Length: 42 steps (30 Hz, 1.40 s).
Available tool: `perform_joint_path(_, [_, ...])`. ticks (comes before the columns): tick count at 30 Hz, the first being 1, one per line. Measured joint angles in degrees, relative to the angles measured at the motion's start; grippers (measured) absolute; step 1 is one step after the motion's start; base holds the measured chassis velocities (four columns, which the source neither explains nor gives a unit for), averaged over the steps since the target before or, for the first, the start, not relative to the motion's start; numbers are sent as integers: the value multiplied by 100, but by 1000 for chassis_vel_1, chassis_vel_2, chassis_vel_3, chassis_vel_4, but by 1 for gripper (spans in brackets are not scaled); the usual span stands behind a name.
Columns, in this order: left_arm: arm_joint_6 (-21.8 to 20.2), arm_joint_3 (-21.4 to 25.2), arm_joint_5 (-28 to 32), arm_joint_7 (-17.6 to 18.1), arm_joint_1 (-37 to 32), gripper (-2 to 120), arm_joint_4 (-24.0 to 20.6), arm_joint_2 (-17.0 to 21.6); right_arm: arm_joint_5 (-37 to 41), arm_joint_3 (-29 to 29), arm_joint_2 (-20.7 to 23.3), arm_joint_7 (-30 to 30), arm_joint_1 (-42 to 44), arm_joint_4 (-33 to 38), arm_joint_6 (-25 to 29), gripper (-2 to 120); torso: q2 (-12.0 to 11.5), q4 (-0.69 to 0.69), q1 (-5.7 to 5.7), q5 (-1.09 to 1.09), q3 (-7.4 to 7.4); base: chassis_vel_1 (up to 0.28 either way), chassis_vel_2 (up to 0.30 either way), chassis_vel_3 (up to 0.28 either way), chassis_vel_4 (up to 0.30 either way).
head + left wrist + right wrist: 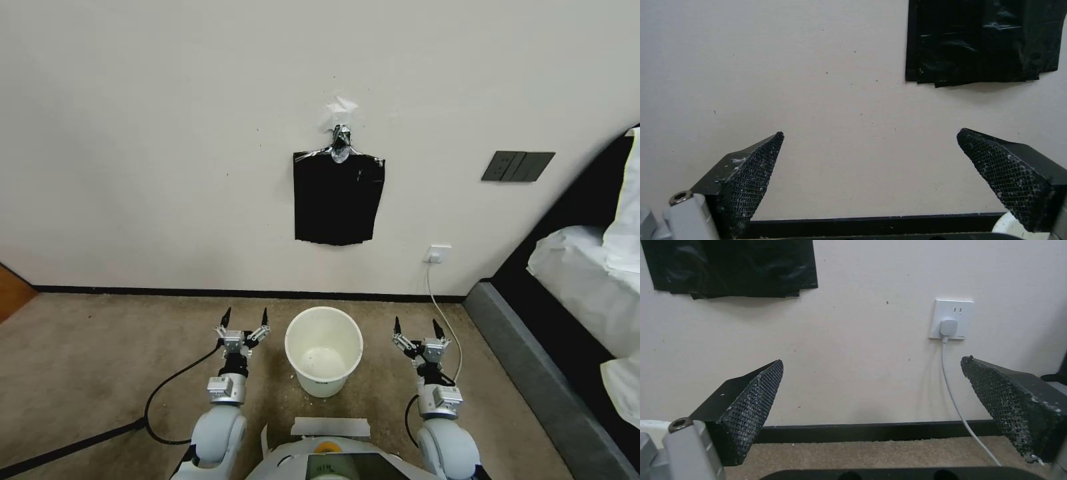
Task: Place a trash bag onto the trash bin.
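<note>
The trash bin (323, 385), a cream-white round bucket, stands upright on the carpet just before the wall, and its inside looks bare. My left gripper (246, 312) hovers open to the bin's left, and my right gripper (416, 322) hovers open to its right; both point at the wall and hold nothing. A flat sheaf of black bags (339, 200) hangs from a taped top on the wall above the bin. A single trash bag apart from that sheaf is out of view. The left wrist view has the open left gripper (871, 133), the sheaf (982, 40) and a sliver of the bin (1005, 227).
A wall socket (438, 253) with a white cable (443, 313) is right of the bin. A bed (580, 267) on a grey base (527, 373) bounds the right side. A black cable (167, 387) trails on the carpet to the left.
</note>
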<state>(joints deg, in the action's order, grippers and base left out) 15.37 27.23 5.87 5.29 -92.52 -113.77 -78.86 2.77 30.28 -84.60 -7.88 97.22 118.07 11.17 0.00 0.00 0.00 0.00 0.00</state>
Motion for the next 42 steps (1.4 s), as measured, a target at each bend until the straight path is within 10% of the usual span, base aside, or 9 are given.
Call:
perform_joint_path(7, [0,169,140,-40,-208,100,-119,136,1010,-411,411,-19,-319,178,-111,100,0,0,0,0,1,0,0,0,0])
perform_joint_path(18, [135,470,166,-113,-622,100,-332,117,5462,-1303,1474,-598,-2718,571,-1382,100,0,0,1,0,1,0,0,0,0])
perform_joint_path(26, [143,630,154,-117,-724,100,-416,-19,7901,-1425,1047,-1318,-5020,25,-2075,100,0,0,1,0,1,0,0,0,0])
perform_joint_path(42, [167,1021,323,-119,-734,100,-442,-29,8269,-1622,171,-1014,-6872,-2001,-2207,100,0,-1,1,-2,1,0,0,0,0])
